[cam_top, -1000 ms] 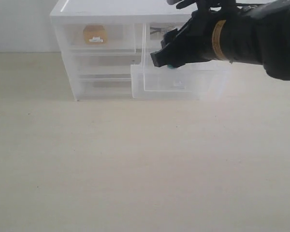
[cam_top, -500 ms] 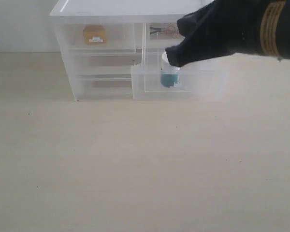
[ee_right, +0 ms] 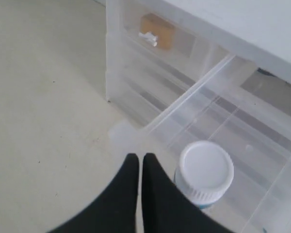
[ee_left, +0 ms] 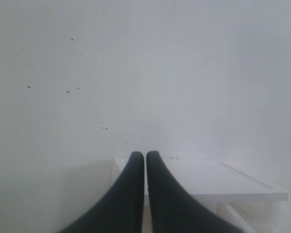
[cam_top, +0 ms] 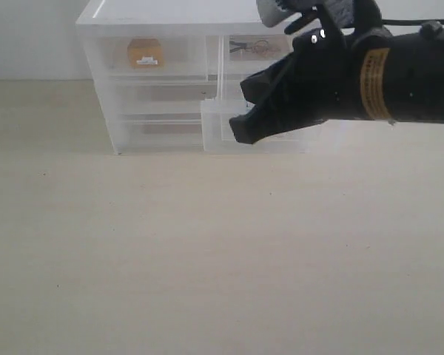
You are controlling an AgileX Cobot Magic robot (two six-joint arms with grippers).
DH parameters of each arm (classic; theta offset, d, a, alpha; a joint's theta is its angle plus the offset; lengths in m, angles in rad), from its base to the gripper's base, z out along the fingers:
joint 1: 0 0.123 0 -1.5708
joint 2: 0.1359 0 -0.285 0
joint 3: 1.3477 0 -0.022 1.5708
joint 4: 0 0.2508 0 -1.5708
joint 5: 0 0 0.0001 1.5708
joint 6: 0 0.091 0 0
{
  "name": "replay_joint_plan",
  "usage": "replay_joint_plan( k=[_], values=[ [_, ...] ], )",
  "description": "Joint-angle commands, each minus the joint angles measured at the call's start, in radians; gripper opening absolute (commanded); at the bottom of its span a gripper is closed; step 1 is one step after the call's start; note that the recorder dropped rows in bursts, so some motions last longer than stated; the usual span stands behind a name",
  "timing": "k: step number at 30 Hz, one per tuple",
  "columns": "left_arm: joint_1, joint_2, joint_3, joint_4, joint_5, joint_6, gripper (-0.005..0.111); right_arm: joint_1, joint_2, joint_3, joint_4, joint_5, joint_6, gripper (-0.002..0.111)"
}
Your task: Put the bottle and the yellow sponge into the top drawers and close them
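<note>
The bottle (ee_right: pixel 205 174), white cap up and teal label just showing, stands upright inside the pulled-out right top drawer (ee_right: pixel 194 92). My right gripper (ee_right: pixel 140 158) is shut and empty, its fingertips beside the bottle near the drawer's front corner. From the exterior view the right gripper (cam_top: pixel 238 134) and its arm cover the open drawer (cam_top: pixel 213 126), so the bottle is hidden there. The yellow sponge (cam_top: pixel 145 53) (ee_right: pixel 156 30) lies in the closed left top drawer. My left gripper (ee_left: pixel 145 155) is shut on nothing and faces a white wall.
The white cabinet (cam_top: pixel 163 13) stands at the back of the beige table (cam_top: pixel 170 251); its two full-width lower drawers are closed. A dark small item (cam_top: pixel 250 47) shows in the right top slot. The cabinet's top (ee_left: pixel 208 179) appears below the left gripper.
The right gripper let go of the bottle, shut, and moved level in front of the open drawer. The bottle, seen in the drawer half a second ago, is now covered by the arm.
</note>
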State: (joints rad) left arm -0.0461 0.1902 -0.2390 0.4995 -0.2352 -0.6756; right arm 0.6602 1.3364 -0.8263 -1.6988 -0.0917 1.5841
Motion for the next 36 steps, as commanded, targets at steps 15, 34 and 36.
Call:
replay_joint_plan(
  k=[15, 34, 36],
  values=[
    [0.002, -0.003, 0.003, -0.006, 0.007, -0.004, 0.004, -0.002, 0.112, -0.190, 0.057, 0.163, -0.050, 0.003],
    [0.002, -0.003, 0.003, -0.006, 0.007, -0.004, 0.004, -0.002, 0.071, -0.023, 0.071, 0.103, -0.023, 0.003],
    [0.002, -0.003, 0.003, -0.006, 0.007, -0.004, 0.004, -0.002, 0.073, -0.023, 0.065, 0.074, -0.023, 0.003]
  ],
)
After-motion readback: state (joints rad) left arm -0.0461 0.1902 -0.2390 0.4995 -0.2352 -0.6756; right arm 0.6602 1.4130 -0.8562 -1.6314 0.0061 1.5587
